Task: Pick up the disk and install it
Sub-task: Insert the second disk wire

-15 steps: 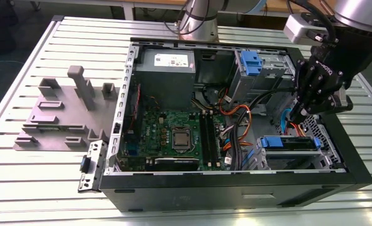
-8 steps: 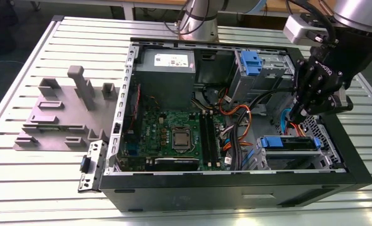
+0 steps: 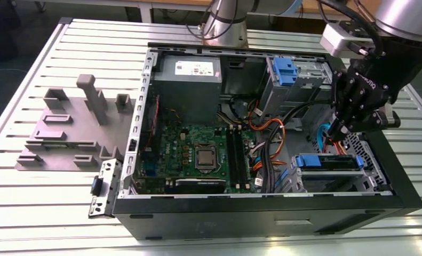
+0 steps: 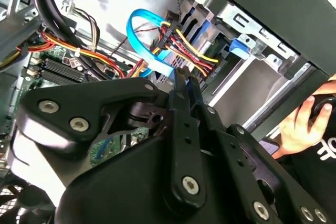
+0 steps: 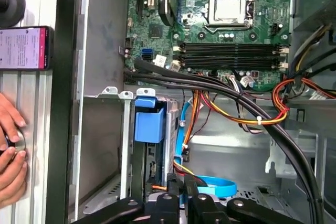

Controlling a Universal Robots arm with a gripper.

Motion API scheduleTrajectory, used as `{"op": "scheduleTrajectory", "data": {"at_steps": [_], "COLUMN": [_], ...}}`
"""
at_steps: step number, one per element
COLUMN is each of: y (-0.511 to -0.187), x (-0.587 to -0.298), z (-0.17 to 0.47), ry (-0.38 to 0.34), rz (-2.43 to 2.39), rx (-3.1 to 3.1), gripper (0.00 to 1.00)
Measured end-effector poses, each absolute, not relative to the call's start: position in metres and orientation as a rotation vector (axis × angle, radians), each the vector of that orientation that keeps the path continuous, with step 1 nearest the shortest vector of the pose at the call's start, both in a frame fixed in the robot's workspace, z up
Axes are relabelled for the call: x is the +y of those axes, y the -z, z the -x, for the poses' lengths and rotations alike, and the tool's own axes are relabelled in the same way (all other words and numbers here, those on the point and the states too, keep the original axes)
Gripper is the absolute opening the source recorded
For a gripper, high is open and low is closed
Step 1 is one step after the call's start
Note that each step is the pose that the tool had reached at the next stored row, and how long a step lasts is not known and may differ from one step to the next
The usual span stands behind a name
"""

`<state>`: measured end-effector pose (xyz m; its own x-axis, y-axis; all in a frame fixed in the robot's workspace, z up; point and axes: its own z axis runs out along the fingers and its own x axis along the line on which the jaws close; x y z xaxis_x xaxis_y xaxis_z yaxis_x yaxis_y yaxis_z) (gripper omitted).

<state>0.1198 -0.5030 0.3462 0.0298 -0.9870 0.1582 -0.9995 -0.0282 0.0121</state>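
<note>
Slatted table [image 3: 40, 213] carrying open PC case [image 3: 268, 218], motherboard [image 3: 196, 149] exposed, grey fixture [image 3: 68, 128] lying beside it at the exterior view's left. Gripper [image 3: 339, 130] down inside the case at the exterior view's right, slightly open in both wrist views, fingertips [image 4: 185, 83] close together with nothing seen between them. Disk [image 3: 328, 161] seated in the drive cage [image 3: 339, 181] just beside the gripper, blue carrier tab [image 5: 149, 123] outward, blue cable [image 5: 210, 184] looping near the fingertips; hand [image 5: 10, 153] and phone [image 5: 23, 48] resting outside the case wall.
</note>
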Motion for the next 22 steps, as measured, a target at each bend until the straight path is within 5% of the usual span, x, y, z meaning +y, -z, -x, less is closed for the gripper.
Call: {"op": "scheduleTrajectory", "data": {"at_steps": [11, 22], "y": [-0.346, -0.344], "x": [-0.51, -0.528], "z": [-0.11, -0.11], "ry": [-0.16, -0.076], "rz": [-2.179, -2.224], "rx": [-2.098, -2.141], "gripper": [0.16, 0.16]}}
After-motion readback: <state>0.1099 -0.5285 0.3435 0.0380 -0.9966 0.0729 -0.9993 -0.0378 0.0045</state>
